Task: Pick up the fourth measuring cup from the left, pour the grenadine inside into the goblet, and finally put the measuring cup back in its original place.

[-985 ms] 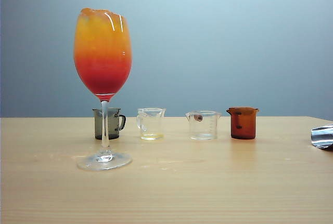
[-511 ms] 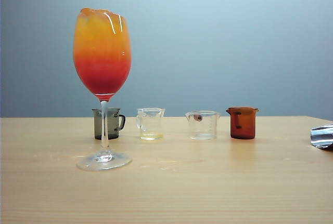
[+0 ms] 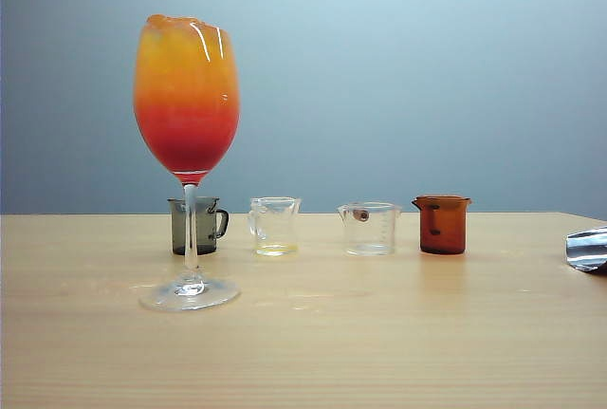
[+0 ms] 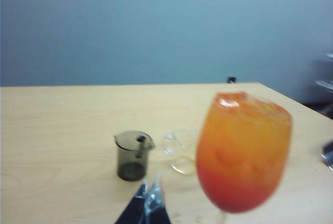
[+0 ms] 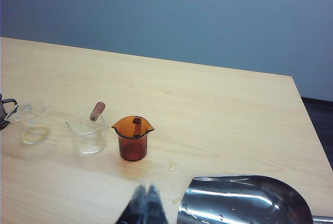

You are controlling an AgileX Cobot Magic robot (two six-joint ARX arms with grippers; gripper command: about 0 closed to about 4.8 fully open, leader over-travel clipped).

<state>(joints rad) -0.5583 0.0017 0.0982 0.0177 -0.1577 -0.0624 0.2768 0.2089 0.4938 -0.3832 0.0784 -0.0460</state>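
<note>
The fourth measuring cup (image 3: 442, 224), red-brown with a side handle, stands upright on the wooden table (image 3: 398, 333) at the right end of the cup row, untouched. It shows again in the right wrist view (image 5: 132, 140), just beyond my right gripper (image 5: 145, 193), which is shut and empty. The goblet (image 3: 187, 143) stands at the left, full of orange drink over a deep red layer of grenadine (image 3: 188, 148). My left gripper (image 4: 149, 192) is shut and empty, close beside the goblet (image 4: 243, 151). Neither gripper appears in the exterior view.
A smoky grey cup (image 3: 197, 226) stands behind the goblet's stem, then two clear cups (image 3: 275, 226) (image 3: 370, 229). A shiny metal scoop (image 3: 588, 249) lies at the table's right edge, next to my right gripper in the right wrist view (image 5: 244, 200).
</note>
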